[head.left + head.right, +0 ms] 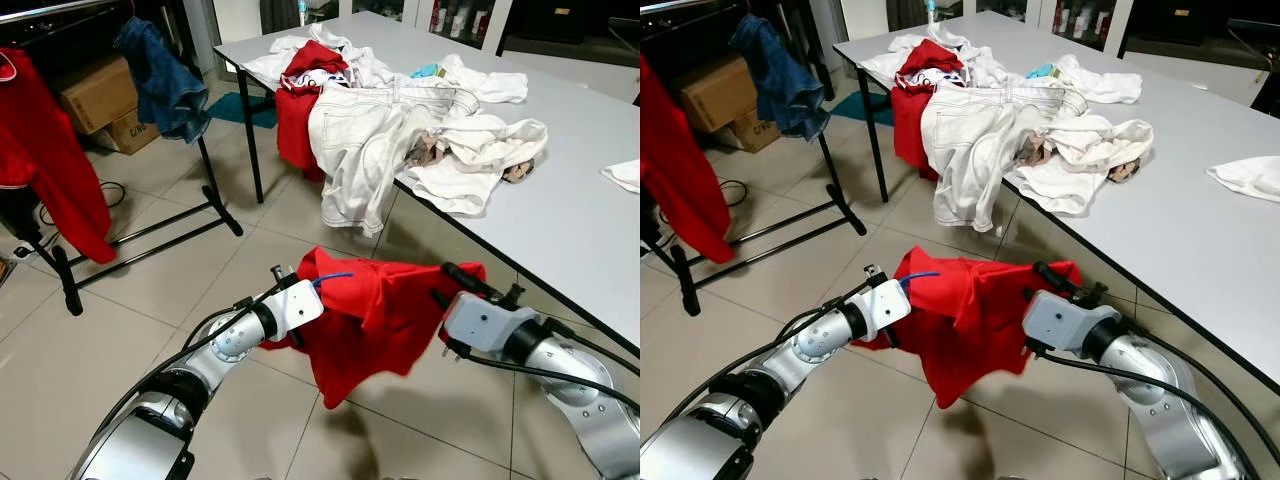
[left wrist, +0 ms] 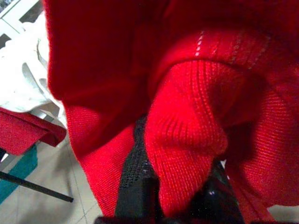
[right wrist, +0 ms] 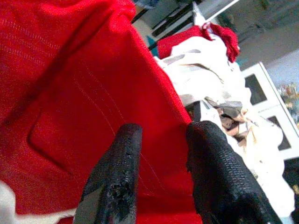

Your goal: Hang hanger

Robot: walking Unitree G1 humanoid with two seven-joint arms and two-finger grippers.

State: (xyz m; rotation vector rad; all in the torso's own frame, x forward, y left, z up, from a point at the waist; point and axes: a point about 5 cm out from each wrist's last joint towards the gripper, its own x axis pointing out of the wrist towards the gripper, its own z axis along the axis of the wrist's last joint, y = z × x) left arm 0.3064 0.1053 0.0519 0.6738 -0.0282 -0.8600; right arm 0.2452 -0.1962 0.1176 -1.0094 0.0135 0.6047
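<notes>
While both arms reach forward over the tiled floor (image 1: 120,330), a red knit garment (image 1: 375,320) hangs stretched between the two grippers, low in front of the robot and just off the near edge of the grey table (image 1: 560,210). The left gripper (image 2: 180,163) has its two black fingers clamped on a fold of the red knit; the fabric bunches between them in the left wrist view. A thin blue piece (image 1: 333,279), probably the hanger, pokes out of the garment's top by the left wrist; can't tell more of it. The right gripper (image 3: 161,154) sits at the garment's other end, fingers (image 3: 212,172) a little apart with the red cloth edge running between them; can't tell if they actually pinch it. On the table: a heap of white clothes (image 1: 440,140) with a red item (image 1: 305,95) spilling over the edge. Small white cloth (image 1: 625,175) further along the table. Far left, a black clothes rack (image 1: 140,235) stands on the floor, well apart from the garment, with a red piece (image 1: 50,160) and a denim piece (image 1: 160,85) hanging on it. Cardboard boxes (image 1: 100,100) behind the rack.
</notes>
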